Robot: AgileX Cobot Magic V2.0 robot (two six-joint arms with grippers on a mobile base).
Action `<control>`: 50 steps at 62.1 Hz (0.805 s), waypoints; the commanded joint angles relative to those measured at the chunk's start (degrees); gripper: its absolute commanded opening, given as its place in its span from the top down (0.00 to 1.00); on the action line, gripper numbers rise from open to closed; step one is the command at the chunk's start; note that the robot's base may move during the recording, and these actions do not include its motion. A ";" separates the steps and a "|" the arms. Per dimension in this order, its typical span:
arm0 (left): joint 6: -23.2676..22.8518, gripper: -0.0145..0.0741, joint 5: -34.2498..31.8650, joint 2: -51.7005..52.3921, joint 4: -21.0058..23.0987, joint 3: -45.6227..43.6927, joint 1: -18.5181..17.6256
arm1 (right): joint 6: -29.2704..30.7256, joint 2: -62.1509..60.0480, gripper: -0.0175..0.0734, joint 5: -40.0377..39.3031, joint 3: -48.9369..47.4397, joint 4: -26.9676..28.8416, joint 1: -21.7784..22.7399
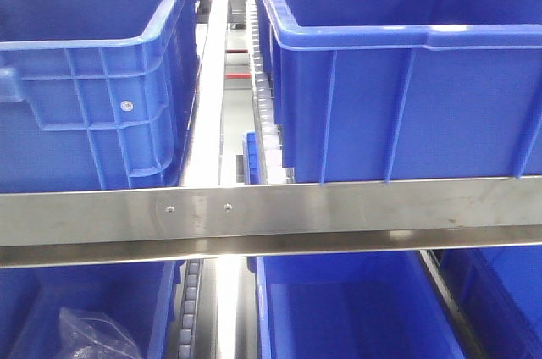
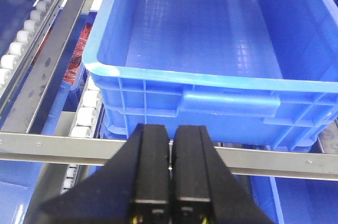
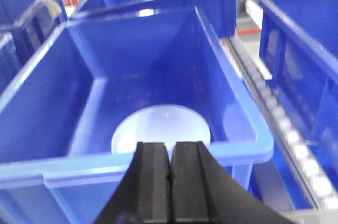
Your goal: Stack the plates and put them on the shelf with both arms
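A pale bluish-white round plate (image 3: 161, 126) lies flat on the floor of a blue bin (image 3: 79, 92) in the right wrist view, close to the bin's near wall. My right gripper (image 3: 170, 150) hovers above that near rim, shut, with nothing between its fingers. In the left wrist view my left gripper (image 2: 170, 131) is shut and empty too, poised over the steel shelf rail (image 2: 274, 158) in front of a blue bin (image 2: 211, 49) whose floor is bare. No plate shows in the front view, and neither gripper appears there.
The front view shows two blue bins (image 1: 93, 71) (image 1: 398, 71) on a rack behind a steel crossbar (image 1: 271, 211), with roller tracks (image 1: 267, 105) between them. Lower bins sit beneath; one holds a clear plastic bag (image 1: 93, 334). More bins (image 3: 301, 49) flank the right arm.
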State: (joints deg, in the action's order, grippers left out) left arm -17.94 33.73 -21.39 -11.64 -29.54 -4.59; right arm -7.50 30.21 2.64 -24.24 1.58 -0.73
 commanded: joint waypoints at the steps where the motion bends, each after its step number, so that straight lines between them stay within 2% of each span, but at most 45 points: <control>1: -0.13 0.74 -4.47 -0.26 -0.43 -1.63 -0.35 | 0.11 -2.05 0.75 -2.64 -0.98 -0.19 0.38; 9: -0.13 0.74 -4.47 -0.26 -0.43 -1.63 -0.35 | 0.11 -9.32 0.75 -0.25 3.35 -0.19 0.43; 33: -0.13 0.74 -4.47 -0.26 -0.43 -1.63 -0.35 | 0.11 -31.83 0.75 -1.10 24.52 -0.19 0.43; 50: -0.13 0.74 -4.47 -0.26 -0.43 -1.63 -0.35 | 0.11 -32.06 0.75 0.79 24.96 -0.19 0.43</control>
State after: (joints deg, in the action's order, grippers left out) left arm -17.94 33.73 -21.39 -11.64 -29.54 -4.59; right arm -7.60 -0.56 8.04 1.66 1.58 -0.64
